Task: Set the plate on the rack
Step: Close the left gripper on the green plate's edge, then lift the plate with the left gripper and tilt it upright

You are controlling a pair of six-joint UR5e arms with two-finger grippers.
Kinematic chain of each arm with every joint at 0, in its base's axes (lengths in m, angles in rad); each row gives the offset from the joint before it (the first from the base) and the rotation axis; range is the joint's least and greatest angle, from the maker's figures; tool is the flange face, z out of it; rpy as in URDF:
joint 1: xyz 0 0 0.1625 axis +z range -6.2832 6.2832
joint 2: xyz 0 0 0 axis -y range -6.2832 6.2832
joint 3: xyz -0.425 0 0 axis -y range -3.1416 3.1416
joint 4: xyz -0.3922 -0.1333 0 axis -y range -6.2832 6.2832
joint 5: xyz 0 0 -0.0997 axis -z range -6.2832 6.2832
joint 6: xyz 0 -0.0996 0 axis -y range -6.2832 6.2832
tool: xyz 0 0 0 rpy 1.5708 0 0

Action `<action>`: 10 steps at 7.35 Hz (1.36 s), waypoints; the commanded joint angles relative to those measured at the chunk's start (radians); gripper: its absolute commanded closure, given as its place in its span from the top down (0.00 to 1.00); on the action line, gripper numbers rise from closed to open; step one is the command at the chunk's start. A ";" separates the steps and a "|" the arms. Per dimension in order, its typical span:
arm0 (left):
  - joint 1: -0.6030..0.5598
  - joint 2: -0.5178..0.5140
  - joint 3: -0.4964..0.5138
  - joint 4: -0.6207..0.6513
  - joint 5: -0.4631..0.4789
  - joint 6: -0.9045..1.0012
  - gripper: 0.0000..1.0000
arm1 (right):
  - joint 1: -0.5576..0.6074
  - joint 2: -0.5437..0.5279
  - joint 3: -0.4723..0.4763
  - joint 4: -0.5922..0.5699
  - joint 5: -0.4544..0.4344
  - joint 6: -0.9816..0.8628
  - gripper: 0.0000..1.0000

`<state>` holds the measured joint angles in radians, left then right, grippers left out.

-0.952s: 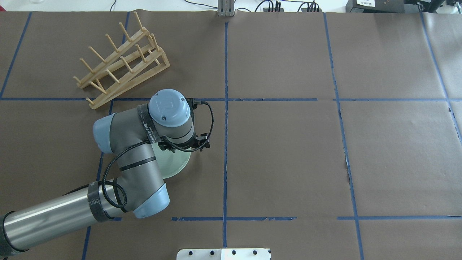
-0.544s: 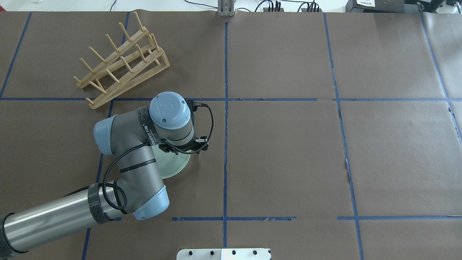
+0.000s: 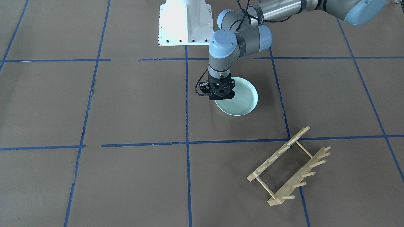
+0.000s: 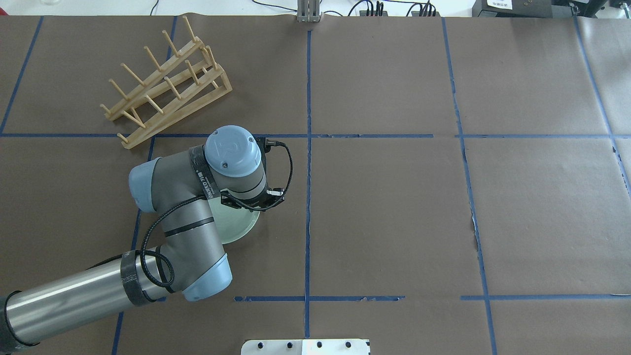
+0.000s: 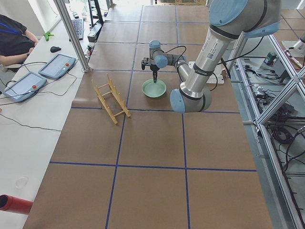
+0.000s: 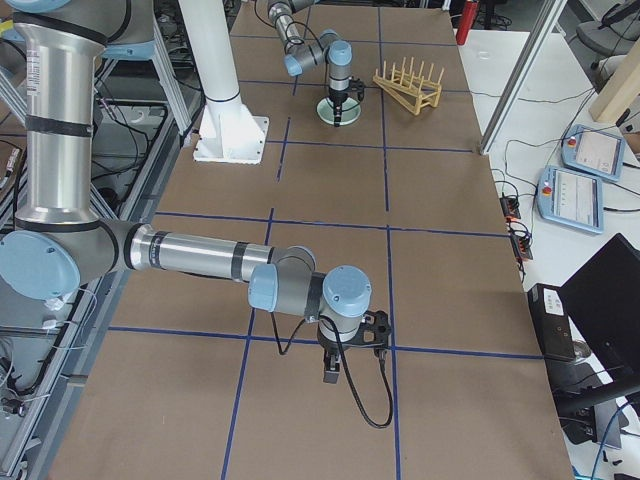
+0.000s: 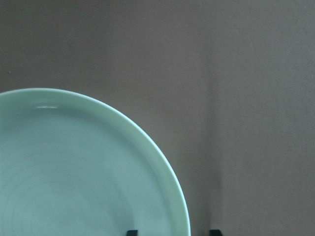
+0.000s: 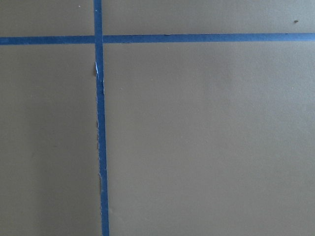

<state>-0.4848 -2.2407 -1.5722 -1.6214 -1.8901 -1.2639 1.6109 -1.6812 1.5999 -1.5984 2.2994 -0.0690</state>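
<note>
The pale mint-green plate point(image 3: 241, 100) lies flat on the brown table, left of centre in the overhead view point(image 4: 239, 228). My left gripper point(image 3: 221, 96) points straight down over the plate's rim on its right side. In the left wrist view the plate point(image 7: 74, 172) fills the lower left, and two dark fingertips point(image 7: 131, 232) stand apart at the bottom edge with the rim between them, and the gripper is closing. The bamboo rack point(image 4: 165, 84) stands empty farther back and to the left point(image 3: 288, 167). My right gripper point(image 6: 332, 372) hangs over bare table far from both; I cannot tell if it is open or shut.
Blue tape lines grid the brown paper point(image 4: 308, 148). The white robot base plate point(image 3: 184, 25) sits at the robot's edge of the table. A metal post point(image 4: 309, 12) stands at the far edge. A side table holds tablets point(image 5: 57, 66), and an operator sits there.
My left wrist has shifted very slightly over the plate's rim. The plate and the rack have not moved.
</note>
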 commanded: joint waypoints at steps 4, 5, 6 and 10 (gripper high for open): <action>-0.012 0.028 -0.114 0.065 0.000 0.000 0.00 | 0.000 0.000 0.000 0.000 0.000 0.000 1.00; -0.033 0.024 -0.200 0.177 0.002 0.001 0.00 | 0.000 0.000 0.000 0.000 0.000 0.000 1.00; -0.072 0.023 -0.303 0.274 0.002 0.003 0.00 | 0.000 0.000 0.000 0.000 0.000 0.000 1.00; -0.346 0.018 -0.531 0.304 -0.001 -0.020 0.00 | 0.000 0.000 0.000 0.000 0.000 0.000 1.00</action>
<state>-0.7514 -2.2221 -2.0463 -1.2889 -1.8887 -1.2675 1.6107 -1.6812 1.5999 -1.5984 2.2994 -0.0690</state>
